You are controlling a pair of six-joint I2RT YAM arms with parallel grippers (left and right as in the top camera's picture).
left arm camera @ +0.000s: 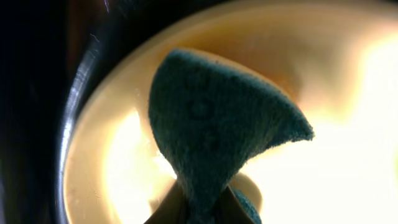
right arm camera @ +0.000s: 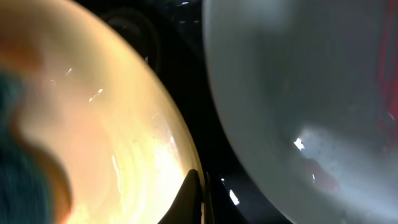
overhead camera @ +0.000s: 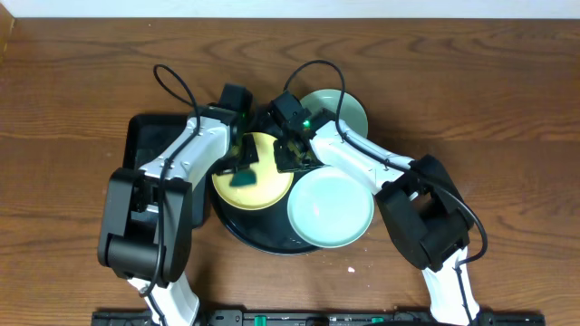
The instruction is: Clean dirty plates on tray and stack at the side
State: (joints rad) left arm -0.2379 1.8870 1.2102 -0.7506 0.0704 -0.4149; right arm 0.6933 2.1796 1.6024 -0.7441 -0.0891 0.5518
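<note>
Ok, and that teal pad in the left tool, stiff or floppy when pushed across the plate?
Probably floppy: the teal pad is pinched narrow at the left tool and fans out curled beyond it. Likely light, since it holds that shape unsupported. Its fuzzy surface should drag, not slip, on the glossy yellow plate.

A robotics lab bench — wood-grain table, two robot arms based at its edge.
</note>
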